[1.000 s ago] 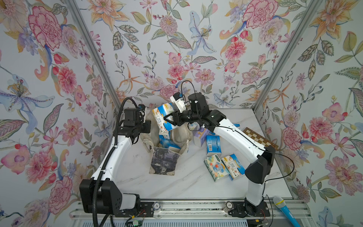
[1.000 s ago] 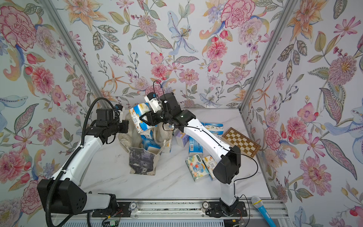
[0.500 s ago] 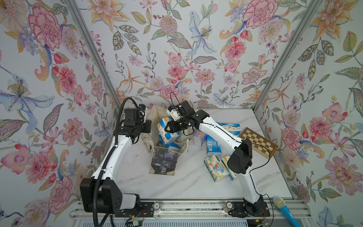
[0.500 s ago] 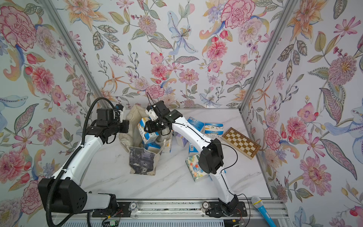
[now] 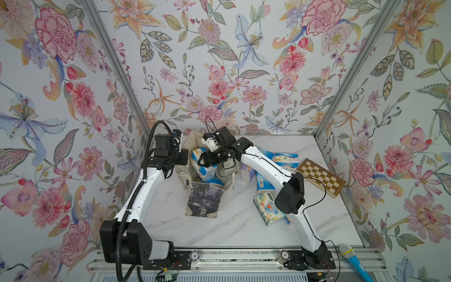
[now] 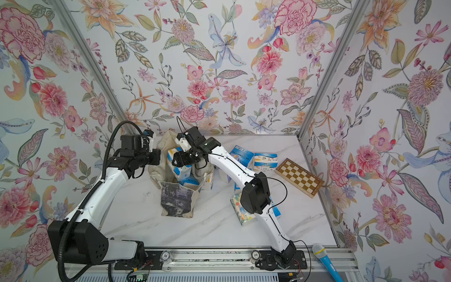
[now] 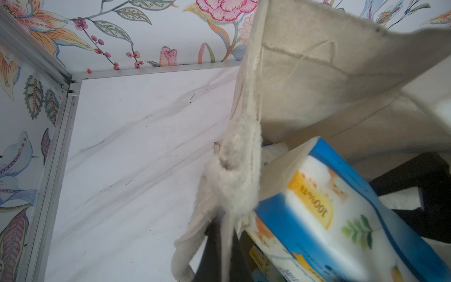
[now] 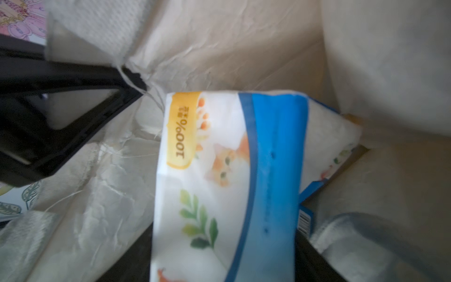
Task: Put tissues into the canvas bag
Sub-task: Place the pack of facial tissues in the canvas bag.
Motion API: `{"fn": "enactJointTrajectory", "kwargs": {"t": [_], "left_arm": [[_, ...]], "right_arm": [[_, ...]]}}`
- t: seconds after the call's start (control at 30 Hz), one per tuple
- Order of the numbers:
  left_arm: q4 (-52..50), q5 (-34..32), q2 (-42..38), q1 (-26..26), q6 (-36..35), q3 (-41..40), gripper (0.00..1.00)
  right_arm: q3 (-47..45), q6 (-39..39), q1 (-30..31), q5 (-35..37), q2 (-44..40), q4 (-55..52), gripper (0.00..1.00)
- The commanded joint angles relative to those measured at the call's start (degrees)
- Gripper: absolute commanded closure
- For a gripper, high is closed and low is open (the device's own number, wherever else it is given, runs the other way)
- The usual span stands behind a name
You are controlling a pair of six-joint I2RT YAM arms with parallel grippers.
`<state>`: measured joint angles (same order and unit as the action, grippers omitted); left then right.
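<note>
Pack stood in bag mouth near bench far edge. Right gripper sat over it, grip unclear. Left gripper pinched bag rim.

The canvas bag is coloured cream, with a dark grey-purple printed panel. The tissue pack is printed white with a blue band, a yellow label, an orange kitten and green leaves. The counter is veined white and grey like marble. The chessboard is chequered brown and cream.
</note>
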<state>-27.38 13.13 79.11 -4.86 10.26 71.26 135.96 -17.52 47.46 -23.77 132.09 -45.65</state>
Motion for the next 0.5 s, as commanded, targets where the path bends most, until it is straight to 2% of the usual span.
{"fn": "enactJointTrajectory", "kwargs": {"t": [0.0,0.3,0.47], "left_arm": [[1.1,0.3,0.5,0.3,-0.5,1.4,1.00],[0.8,-0.2,0.5,0.3,-0.7,1.6,1.00],[1.0,-0.3,0.2,0.4,-0.5,1.3,1.00]], "right_arm": [[-1.0,2.1,0.5,-3.3,-3.4,-1.2,0.25],[-7.0,8.8,-3.5,-2.4,-14.8,-0.8,0.21],[-9.2,10.9,-4.9,-4.4,-19.0,-0.4,0.24]]}}
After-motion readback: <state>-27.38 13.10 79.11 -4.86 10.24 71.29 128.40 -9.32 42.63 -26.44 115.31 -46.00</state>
